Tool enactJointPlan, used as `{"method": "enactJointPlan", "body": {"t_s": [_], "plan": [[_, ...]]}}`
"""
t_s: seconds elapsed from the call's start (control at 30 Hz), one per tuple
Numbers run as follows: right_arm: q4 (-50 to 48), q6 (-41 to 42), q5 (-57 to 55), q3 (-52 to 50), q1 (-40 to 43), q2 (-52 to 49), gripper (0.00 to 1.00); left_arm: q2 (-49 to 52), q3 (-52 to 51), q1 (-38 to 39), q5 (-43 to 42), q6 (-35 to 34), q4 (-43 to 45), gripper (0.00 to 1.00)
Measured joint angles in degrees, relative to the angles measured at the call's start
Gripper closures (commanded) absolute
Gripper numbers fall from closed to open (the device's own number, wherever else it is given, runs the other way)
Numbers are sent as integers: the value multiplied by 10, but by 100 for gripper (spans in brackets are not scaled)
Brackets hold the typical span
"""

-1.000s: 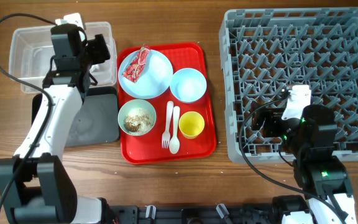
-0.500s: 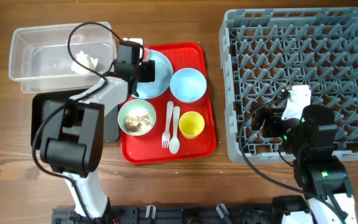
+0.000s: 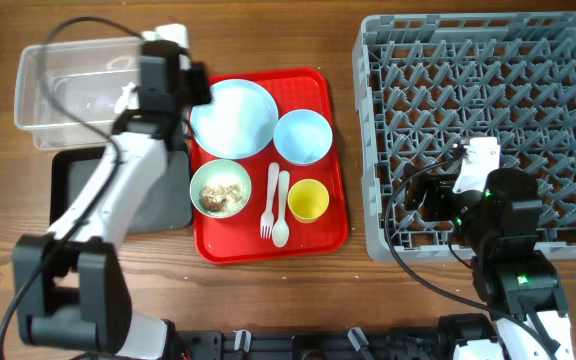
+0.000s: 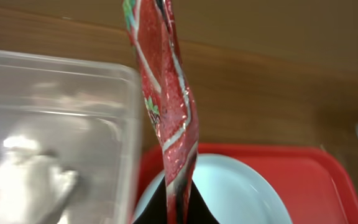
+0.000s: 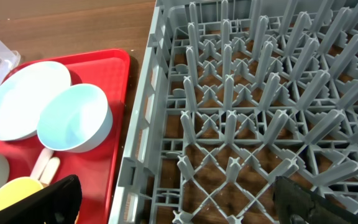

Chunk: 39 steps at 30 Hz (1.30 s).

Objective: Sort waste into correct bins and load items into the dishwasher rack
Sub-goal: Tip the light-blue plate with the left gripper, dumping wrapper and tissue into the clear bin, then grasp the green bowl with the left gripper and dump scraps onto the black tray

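My left gripper [image 4: 178, 210] is shut on the red-and-white wrapper [image 4: 166, 106], which hangs above the gap between the clear tub [image 4: 61, 124] and the pale blue plate [image 4: 241, 193]. Overhead, the left gripper [image 3: 193, 88] sits at the tub's [image 3: 68, 60] right end, and the plate [image 3: 233, 117] is bare. On the red tray [image 3: 323, 95] are a blue bowl [image 3: 302, 136], a green bowl with food scraps [image 3: 220, 188], a yellow cup [image 3: 308, 200], a fork [image 3: 269, 205] and a spoon [image 3: 281, 215]. My right gripper [image 5: 185, 208] stands open over the rack's [image 5: 260, 112] left edge.
A black tray [image 3: 158, 195] lies below the tub, partly under the left arm. A white crumpled scrap [image 3: 126, 97] lies inside the tub. The grey rack [image 3: 488, 90] fills the right side, and the right arm [image 3: 498, 230] reaches over its near-left corner.
The left gripper came to the plate, shut on the wrapper and lifted it off toward the clear tub. The plate is now bare. The right arm has not moved.
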<state>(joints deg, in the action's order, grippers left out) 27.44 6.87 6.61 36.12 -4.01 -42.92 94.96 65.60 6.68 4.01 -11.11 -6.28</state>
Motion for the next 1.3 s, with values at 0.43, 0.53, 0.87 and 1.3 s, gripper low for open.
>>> {"method": "enactJointPlan", "body": {"t_s": [0.43, 0.53, 0.87, 1.3], "plan": [[2, 0, 0, 0, 0, 0, 0, -47, 3, 8, 0, -87, -228, 41], [4, 0, 0, 0, 0, 0, 0, -57, 4, 127, -5, -97, -342, 35], [4, 0, 0, 0, 0, 0, 0, 108, 3, 251, -9, -157, -389, 81], [4, 0, 0, 0, 0, 0, 0, -55, 4, 214, 2, -160, -447, 96]]}}
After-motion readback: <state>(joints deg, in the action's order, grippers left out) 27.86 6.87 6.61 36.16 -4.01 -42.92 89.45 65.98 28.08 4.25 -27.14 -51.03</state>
